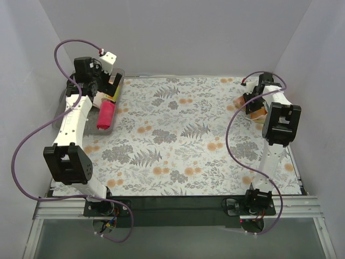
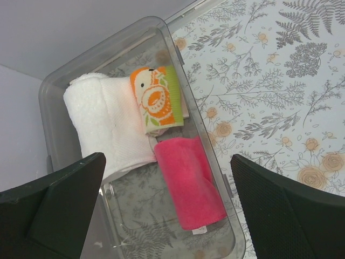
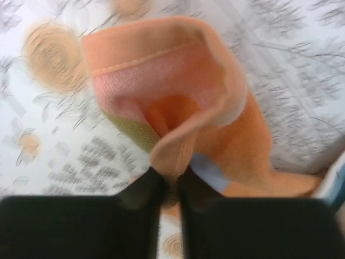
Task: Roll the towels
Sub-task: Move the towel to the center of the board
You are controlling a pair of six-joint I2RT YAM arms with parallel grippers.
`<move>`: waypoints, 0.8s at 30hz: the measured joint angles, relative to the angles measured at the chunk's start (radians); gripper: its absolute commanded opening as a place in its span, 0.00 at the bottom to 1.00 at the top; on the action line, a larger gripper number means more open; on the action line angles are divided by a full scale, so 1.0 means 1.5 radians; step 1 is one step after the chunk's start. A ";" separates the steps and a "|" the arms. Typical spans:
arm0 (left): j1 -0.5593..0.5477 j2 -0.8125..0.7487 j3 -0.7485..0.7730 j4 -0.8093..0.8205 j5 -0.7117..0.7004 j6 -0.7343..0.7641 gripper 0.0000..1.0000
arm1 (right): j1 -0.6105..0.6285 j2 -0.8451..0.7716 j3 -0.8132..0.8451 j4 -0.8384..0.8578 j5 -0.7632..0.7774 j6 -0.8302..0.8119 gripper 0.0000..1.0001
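Observation:
My left gripper (image 1: 112,82) is open and empty above the clear plastic bin (image 2: 56,89) at the far left. In the bin lie a rolled magenta-red towel (image 2: 190,181), which also shows in the top view (image 1: 106,115), a rolled white towel (image 2: 105,127) and a rolled yellow-green patterned towel with orange figures (image 2: 158,102). My right gripper (image 3: 171,181) is shut on a fold of an orange towel (image 3: 178,102) and holds it bunched over the floral covering at the far right; the towel shows in the top view (image 1: 256,110).
The grey-and-orange floral covering (image 1: 194,135) spans the table. White walls close in the back and both sides. A purple cable loops off each arm. The black front rail (image 1: 172,204) carries both arm bases.

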 measured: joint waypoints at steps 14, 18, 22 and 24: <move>-0.028 -0.005 -0.013 -0.054 0.103 -0.004 0.98 | 0.310 -0.179 -0.279 -0.037 -0.345 0.021 0.84; -0.052 0.002 -0.013 -0.095 0.154 -0.002 0.98 | 0.409 -0.184 -0.224 -0.051 -0.428 0.042 0.86; -0.056 0.005 -0.018 -0.117 0.206 0.018 0.98 | 0.331 -0.203 -0.163 -0.053 -0.453 0.057 0.80; -0.063 0.001 -0.036 -0.120 0.233 0.045 0.87 | 0.248 -0.219 -0.143 -0.060 -0.436 0.047 0.73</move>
